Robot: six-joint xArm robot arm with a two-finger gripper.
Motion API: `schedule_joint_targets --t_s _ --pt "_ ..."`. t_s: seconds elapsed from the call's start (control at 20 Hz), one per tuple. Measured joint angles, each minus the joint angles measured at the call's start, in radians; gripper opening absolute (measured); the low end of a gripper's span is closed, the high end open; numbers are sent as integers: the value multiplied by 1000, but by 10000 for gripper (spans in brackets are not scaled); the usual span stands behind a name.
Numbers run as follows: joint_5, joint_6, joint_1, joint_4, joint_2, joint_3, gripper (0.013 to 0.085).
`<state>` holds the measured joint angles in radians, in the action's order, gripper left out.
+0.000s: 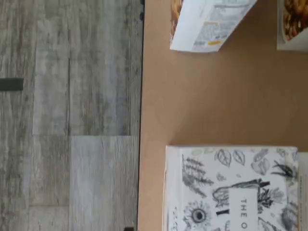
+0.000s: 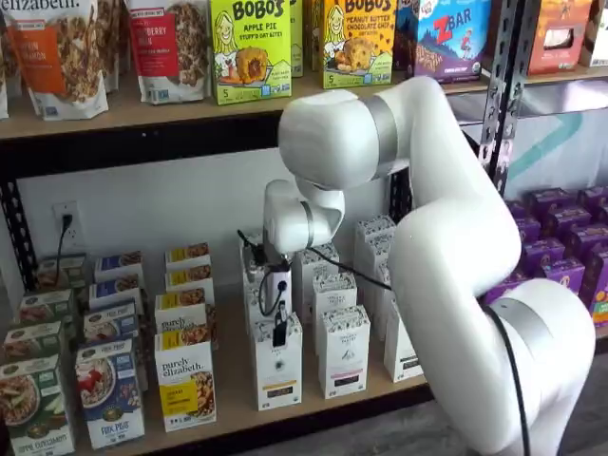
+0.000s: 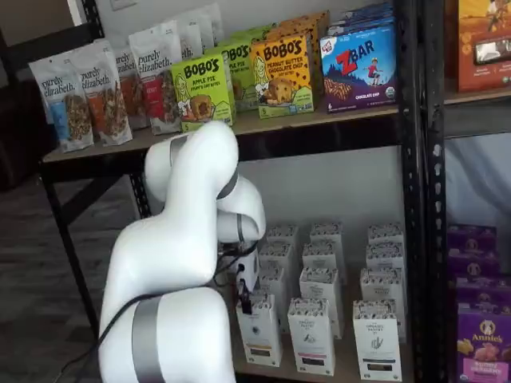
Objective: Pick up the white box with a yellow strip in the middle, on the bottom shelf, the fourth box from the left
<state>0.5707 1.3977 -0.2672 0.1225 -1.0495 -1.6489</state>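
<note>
Shelf views: end effector (image 2: 279,332) over white box (image 2: 278,366); finger state unclear. Probably light, stiff carton; grip side walls near top.

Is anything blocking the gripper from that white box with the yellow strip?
Nothing visible. The gripper hangs right over the white box at the front of the bottom shelf, with no other carton between them.

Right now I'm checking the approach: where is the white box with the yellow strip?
In both shelf views the white box stands front-row on the bottom shelf, under the fingers.
</note>
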Motion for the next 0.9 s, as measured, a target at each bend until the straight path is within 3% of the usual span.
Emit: schedule_joint_targets --t_s 0.4,0.55,0.7,0.9 --pt "49 -27 5 -36 -87 -115 850" --pt "80 -62 5 -78 -114 -152 850" --pt "91 -82 3 -101 -129 -165 850" --pt "71 -78 4 -97 -134 -156 850"
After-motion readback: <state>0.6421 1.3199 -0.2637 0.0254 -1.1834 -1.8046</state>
